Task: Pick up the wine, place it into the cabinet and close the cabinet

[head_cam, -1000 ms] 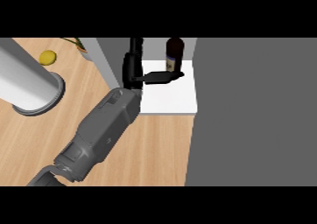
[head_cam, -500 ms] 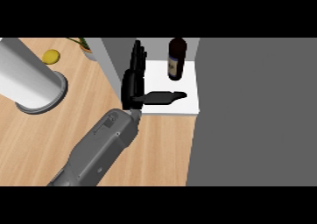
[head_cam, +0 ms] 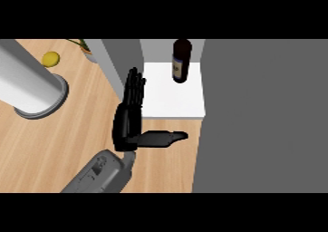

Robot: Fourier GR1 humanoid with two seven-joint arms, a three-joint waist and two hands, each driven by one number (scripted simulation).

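Observation:
The dark wine bottle (head_cam: pixel 181 61) stands upright at the back of the cabinet's white shelf (head_cam: pixel 170 99). The cabinet's side wall, a grey panel, stands along the shelf's left side. My left hand (head_cam: pixel 127 124) is open in front of the shelf, with its straight fingers (head_cam: pixel 134 86) pointing away from me beside the side wall and its thumb (head_cam: pixel 165 136) sticking out to the right. It holds nothing and is well apart from the bottle. The right hand does not show.
The cabinet's open grey door (head_cam: pixel 267 113) fills the right side of the view. On the wooden counter (head_cam: pixel 60 140) at the left stand a tall white cylinder (head_cam: pixel 23 81), a small yellow object (head_cam: pixel 51 58) and a plant pot (head_cam: pixel 88 49).
My left hand has drawn back from the bottle toward me and a little left, out of the shelf. The bottle has stayed upright where it stood.

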